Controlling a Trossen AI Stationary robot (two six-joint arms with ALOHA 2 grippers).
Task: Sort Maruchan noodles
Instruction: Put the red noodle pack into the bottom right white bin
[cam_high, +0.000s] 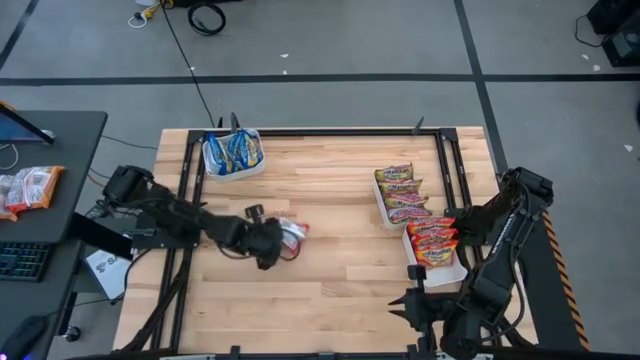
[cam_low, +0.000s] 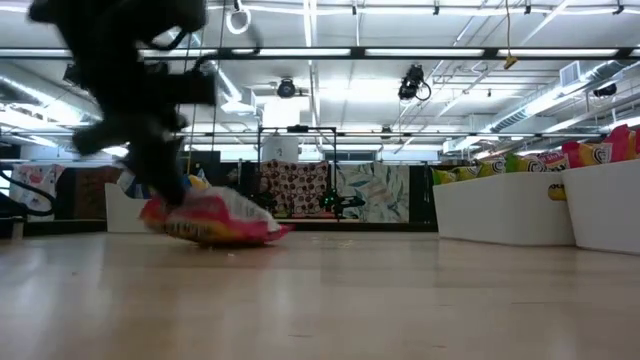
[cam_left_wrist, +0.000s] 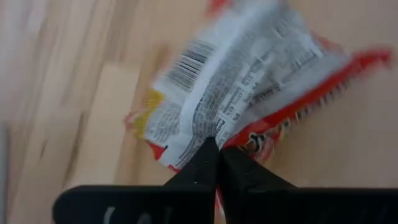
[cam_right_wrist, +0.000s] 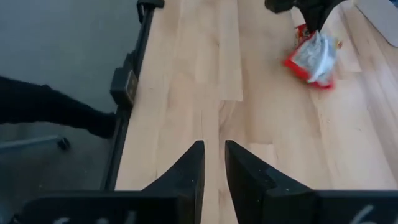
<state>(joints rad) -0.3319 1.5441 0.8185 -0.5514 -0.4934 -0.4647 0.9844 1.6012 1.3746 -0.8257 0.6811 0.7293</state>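
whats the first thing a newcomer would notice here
The left gripper, near the table's middle, pinched shut on the edge of a silver-and-red noodle packet, the only one loose on the wood. Next, white trays of sorted packets: blue ones at the far edge, yellow and orange rows on the right.

— What do your arms look like?
— Both are dark, nearly black, built of chunky jointed segments.
— And the left pincer (cam_left_wrist: 216, 163)?
— Two matte black fingers, wedge-shaped, tapering to thin tips from a flat black bar.
— The right pincer (cam_right_wrist: 214, 163)?
— The same black wedges.
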